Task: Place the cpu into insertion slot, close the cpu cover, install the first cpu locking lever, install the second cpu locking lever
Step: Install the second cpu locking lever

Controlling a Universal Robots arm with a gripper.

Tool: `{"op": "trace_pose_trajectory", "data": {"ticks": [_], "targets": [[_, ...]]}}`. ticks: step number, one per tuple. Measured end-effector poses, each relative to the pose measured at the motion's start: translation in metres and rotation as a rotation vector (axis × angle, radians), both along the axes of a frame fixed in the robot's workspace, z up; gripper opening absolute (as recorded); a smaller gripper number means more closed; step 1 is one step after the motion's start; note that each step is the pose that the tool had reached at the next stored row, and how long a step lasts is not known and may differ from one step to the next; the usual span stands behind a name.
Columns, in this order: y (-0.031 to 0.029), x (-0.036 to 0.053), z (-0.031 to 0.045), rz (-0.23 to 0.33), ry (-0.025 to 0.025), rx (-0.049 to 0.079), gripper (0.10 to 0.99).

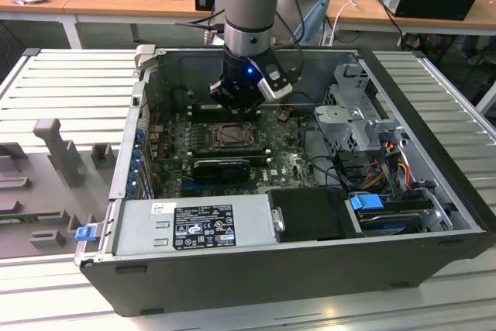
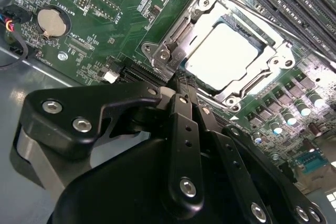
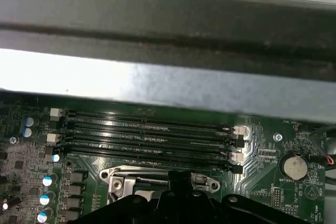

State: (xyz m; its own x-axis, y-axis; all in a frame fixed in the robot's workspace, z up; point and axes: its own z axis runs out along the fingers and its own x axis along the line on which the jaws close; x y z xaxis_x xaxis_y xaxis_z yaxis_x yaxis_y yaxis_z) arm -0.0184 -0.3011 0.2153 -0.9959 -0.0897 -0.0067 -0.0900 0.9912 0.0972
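Cpu [image 2: 223, 51] seated in the insertion slot [image 2: 265, 85] on the green board, bright metal top showing through the cut-out. Cpu cover [image 2: 207, 3] lies flat over it, so placing and closing look done. Gripper [image 2: 181, 85] fingers pressed together, holding nothing, tips right at the socket's edge. Lever state unclear; locking judged unfinished. Exterior view: gripper [image 1: 236, 106] low inside the computer case [image 1: 434, 114].
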Motion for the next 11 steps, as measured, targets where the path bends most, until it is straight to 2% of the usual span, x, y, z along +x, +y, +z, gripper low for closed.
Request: {"op": "trace_pose_trajectory", "data": {"ticks": [2,5,11], "targets": [[-0.0002,0.0,0.0018,0.0,0.0,0.0,0.106],[-0.0001,0.0,0.0094,0.0,0.0,0.0,0.106],[-0.0002,0.0,0.0195,0.0,0.0,0.0,0.106]]}}
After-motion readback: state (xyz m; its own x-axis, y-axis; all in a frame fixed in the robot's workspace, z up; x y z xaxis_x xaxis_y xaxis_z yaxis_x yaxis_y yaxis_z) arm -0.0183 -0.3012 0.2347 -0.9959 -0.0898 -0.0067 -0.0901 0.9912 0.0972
